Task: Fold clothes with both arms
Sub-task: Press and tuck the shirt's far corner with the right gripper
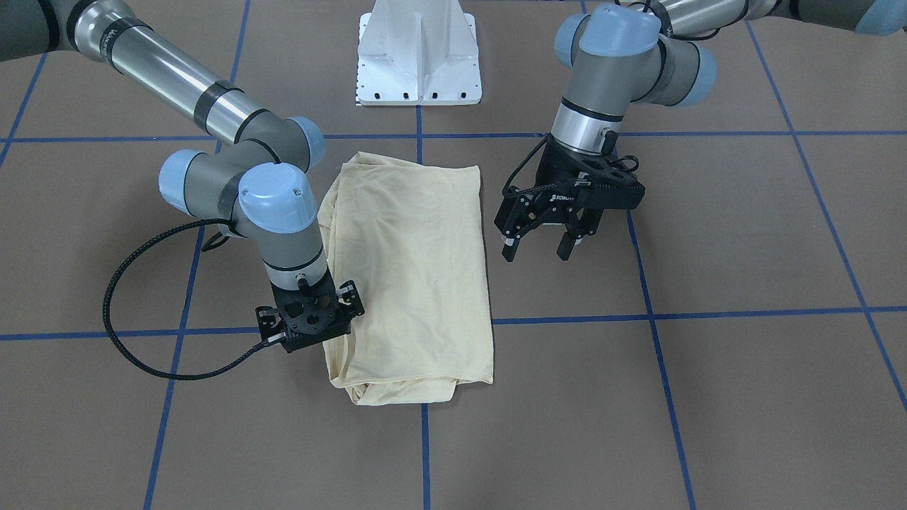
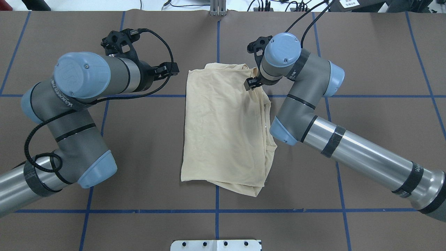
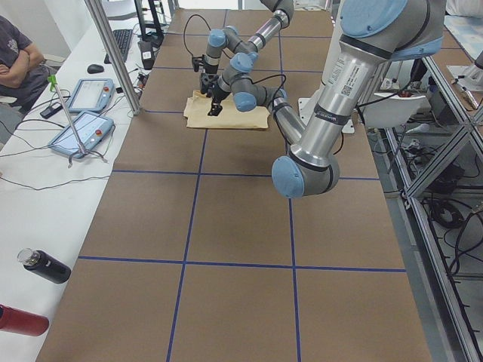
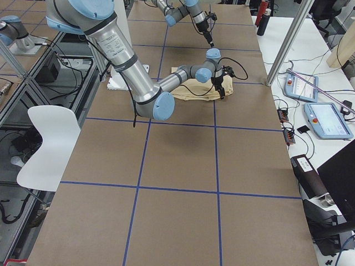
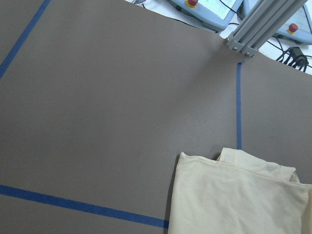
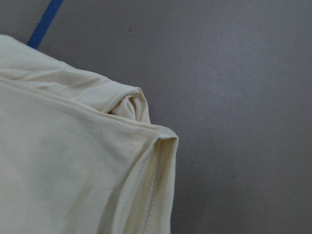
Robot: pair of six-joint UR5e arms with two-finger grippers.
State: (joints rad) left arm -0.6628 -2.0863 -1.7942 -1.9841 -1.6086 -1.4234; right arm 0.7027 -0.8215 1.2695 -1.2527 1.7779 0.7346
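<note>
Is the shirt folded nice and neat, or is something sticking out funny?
Mostly neat, but one long side of the shirt is messy. Extra layers poke out from under the top layer along the edge on the robot's right, and the corner nearest the robot on that side sags past the straight edge.

White lettering that begins "ROBOT" stands on the left gripper [image 1: 537, 251]; nothing else is legible.
</note>
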